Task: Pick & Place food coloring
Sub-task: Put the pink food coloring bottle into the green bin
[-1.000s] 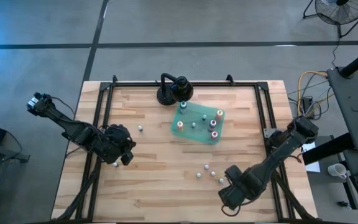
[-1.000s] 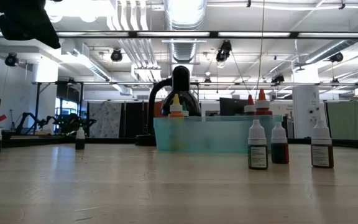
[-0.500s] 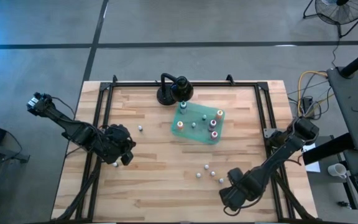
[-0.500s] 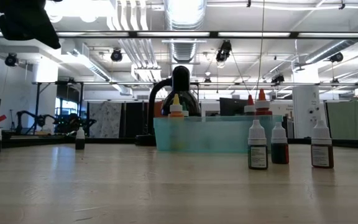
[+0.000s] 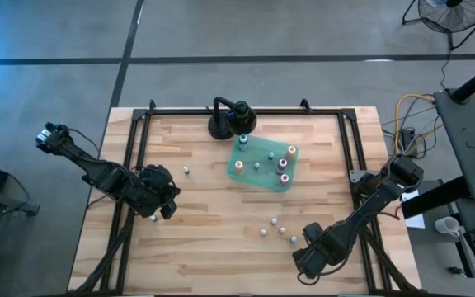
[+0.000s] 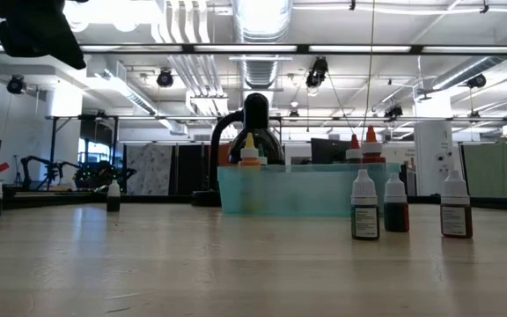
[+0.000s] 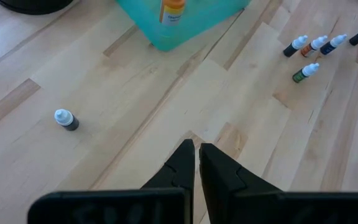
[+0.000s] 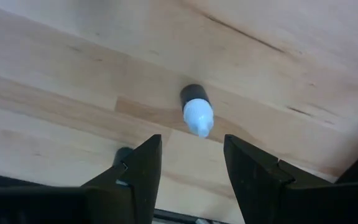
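Slightly, over the last second, the right gripper is lowering toward the table. Its jaws are standing apart over a small white-capped dark food coloring bottle on the pale wooden surface, bottle lying just ahead of the gap, long axis roughly in line with the approach. The left gripper is waiting at 9 o'clock, jaws together.

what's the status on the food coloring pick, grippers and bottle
Right gripper open, hovering over a white-capped bottle near the table's front right. Left gripper shut, empty, waiting at left. Nothing in the way.
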You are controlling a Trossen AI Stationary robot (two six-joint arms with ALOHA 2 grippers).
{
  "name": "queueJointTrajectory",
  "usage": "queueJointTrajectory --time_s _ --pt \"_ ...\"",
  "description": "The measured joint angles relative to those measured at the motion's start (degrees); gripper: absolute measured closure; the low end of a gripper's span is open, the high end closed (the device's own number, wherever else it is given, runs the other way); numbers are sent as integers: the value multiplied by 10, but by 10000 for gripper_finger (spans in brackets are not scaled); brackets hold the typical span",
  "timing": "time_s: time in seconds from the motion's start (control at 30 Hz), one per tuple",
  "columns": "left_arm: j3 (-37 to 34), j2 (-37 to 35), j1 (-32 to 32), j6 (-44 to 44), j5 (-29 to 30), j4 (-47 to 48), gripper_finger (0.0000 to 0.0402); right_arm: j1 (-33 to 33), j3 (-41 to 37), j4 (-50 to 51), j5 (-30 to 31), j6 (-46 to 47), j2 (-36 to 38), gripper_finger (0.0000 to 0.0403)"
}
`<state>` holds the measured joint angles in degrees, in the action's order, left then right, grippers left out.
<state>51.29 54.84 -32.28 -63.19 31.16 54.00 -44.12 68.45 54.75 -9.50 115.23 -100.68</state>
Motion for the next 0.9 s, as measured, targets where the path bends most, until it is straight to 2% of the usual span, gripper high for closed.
queueJointTrajectory --time_s 0.23,0.9 --pt "0 0 0 0 0 0 401 1 -26 -40 2 -8 0 247" --pt "0 0 0 0 0 0 401 1 -34 -46 2 -8 0 303"
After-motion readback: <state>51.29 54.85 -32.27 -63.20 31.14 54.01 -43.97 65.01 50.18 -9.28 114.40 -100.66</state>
